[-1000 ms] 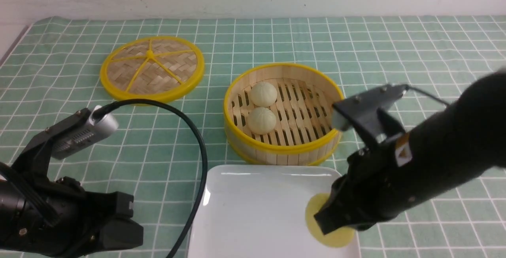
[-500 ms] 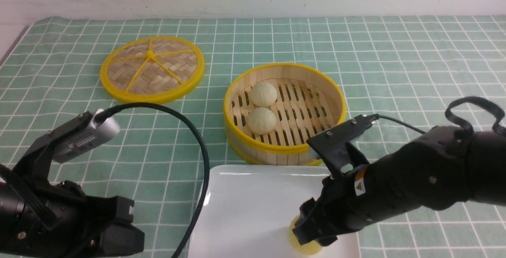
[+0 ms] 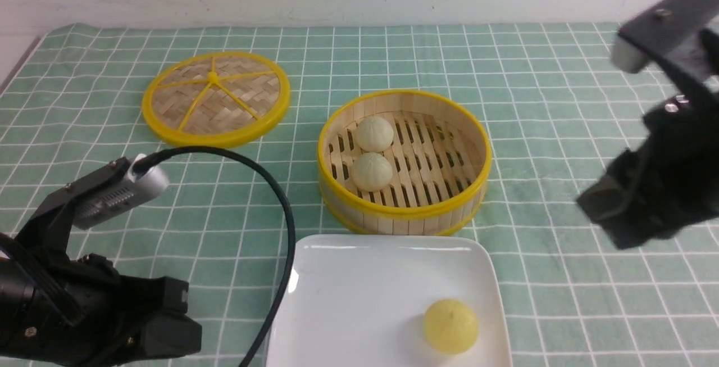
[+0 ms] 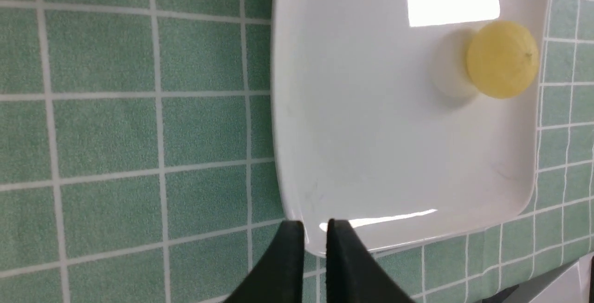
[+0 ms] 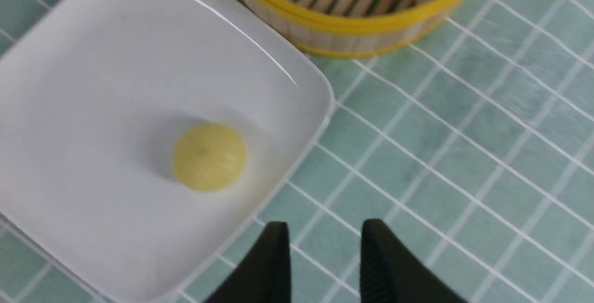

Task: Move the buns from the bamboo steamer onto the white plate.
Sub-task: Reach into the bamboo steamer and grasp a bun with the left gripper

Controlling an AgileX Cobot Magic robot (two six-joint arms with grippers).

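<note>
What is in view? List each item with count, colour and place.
Deep bamboo steamer: one, pale slats with yellow rims, mid-cloth.
Glossy squarish plate: one, white, nearest robot, in front of steamer.
Round pleated buns: two, cream-white, inside steamer, left part.
Round bun: one, yellow, on plate's right side.
Flat woven lid: one, yellow-rimmed, far left.
Checked cloth: one, green, under everything.
Left gripper: one, black, slightly open, empty, beside plate.
Right gripper: one, black, open, empty, above cloth right of plate.

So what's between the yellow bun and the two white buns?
Front view: bare white plate, then the near wall of the bamboo steamer. Nothing else sits between the yellow bun and the white buns.
</note>
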